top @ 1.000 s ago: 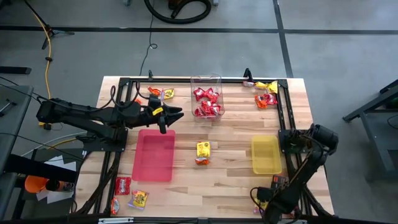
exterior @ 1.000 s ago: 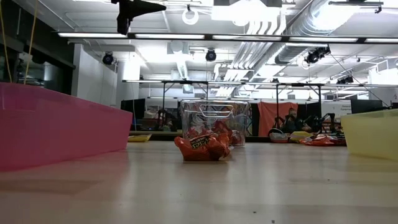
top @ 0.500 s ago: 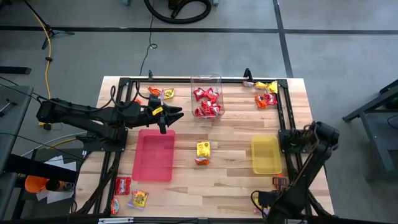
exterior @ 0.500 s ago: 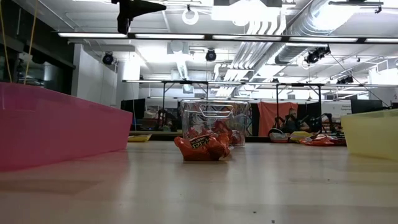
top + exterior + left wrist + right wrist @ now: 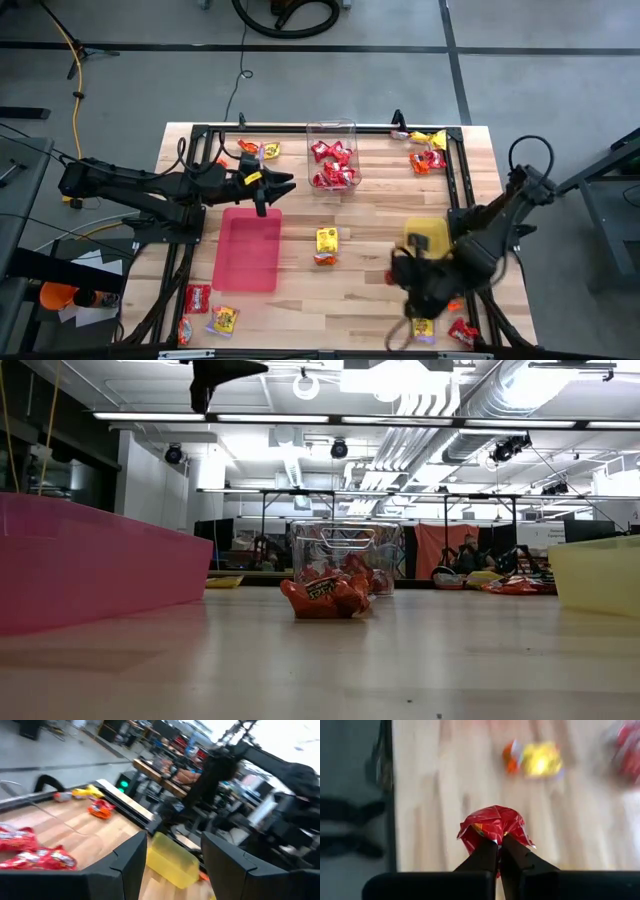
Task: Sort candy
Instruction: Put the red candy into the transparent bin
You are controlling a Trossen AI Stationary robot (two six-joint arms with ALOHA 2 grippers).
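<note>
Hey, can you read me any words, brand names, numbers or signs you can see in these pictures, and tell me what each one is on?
None can be read.
Orange candy packet mid-table: dark print, too blurred to read.
Red candy pinched in the shut right gripper: no print can be read.
Red packets in the clear tub: too small.
Yellow packet between the trays: too small.

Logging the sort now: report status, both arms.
Right gripper shut on red candy packet, lifted near yellow tray. Left gripper open, empty, above pink tray. Nothing in the way.
</note>
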